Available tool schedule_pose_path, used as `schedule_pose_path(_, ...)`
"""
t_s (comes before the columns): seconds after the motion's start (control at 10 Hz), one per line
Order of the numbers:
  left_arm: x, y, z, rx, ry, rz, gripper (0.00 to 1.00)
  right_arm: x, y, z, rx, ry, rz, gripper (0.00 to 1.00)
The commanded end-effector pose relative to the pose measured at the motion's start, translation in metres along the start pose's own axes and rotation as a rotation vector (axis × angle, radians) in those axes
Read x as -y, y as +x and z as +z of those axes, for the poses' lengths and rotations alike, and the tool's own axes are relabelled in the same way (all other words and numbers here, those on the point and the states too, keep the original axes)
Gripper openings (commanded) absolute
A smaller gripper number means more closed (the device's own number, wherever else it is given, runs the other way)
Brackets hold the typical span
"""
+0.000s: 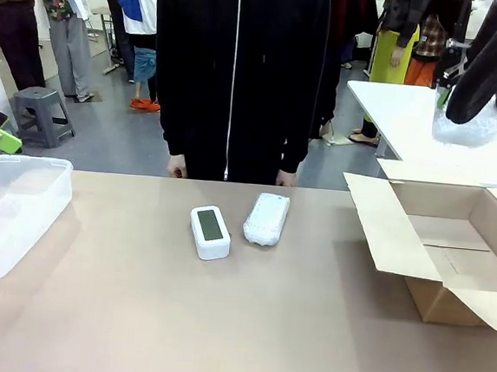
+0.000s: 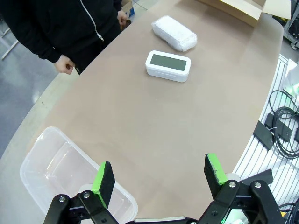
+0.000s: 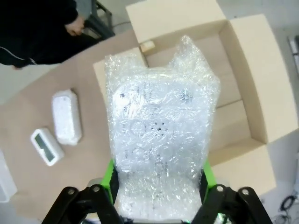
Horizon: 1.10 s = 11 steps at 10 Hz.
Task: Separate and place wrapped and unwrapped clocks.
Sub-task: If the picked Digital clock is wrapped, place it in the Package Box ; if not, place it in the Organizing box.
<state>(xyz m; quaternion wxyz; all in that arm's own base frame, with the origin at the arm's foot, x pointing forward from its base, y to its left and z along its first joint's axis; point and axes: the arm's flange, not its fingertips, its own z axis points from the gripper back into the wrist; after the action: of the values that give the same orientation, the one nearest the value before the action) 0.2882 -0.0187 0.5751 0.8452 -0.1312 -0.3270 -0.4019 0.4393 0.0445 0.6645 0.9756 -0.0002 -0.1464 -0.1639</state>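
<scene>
Plain tan table (image 1: 219,323); white digital clock (image 1: 210,231) with dark grey-green screen; white, bubble-dimpled wrapped clock on table (image 1: 266,219); translucent white, bubble-patterned held wrapped clock (image 3: 159,140); brown cardboard box (image 1: 401,234); clear plastic bin (image 1: 21,192); black left gripper (image 2: 159,163) with bright green pads (image 2: 103,182); black zip jacket (image 1: 233,63).

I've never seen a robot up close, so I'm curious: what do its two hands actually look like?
They look alike. The left gripper and the right gripper each have two black fingers built from jointed bars joined by round silver pins. Each finger ends in a flat, bright green pad, so they look more like tongs than a hand.
</scene>
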Motion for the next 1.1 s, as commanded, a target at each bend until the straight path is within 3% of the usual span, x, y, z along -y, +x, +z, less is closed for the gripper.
schedule_pose_path(0.0,0.000,-0.001,-0.001,0.011,-0.010,-0.002,1.00,-0.005,-0.002,0.011,0.017,0.009,-0.015,0.80)
schedule_pose_path(0.2,0.000,-0.001,-0.001,0.011,-0.010,-0.002,1.00,-0.004,-0.002,0.010,0.018,0.006,0.007,0.80)
schedule_pose_path(0.3,0.000,-0.001,-0.001,0.011,-0.010,-0.002,1.00,0.004,0.024,-0.002,-0.058,-0.045,0.022,0.80)
schedule_pose_path(0.4,0.000,-0.001,-0.001,0.011,-0.010,-0.002,1.00,0.018,0.050,-0.024,-0.116,-0.086,0.038,0.80)
schedule_pose_path(0.6,0.000,-0.001,-0.001,0.011,-0.010,-0.002,1.00,0.039,0.083,-0.081,-0.190,-0.098,0.233,0.80)
schedule_pose_path(1.0,0.000,-0.001,-0.001,0.011,-0.010,-0.002,1.00,0.072,0.091,-0.177,-0.293,-0.020,0.333,0.80)
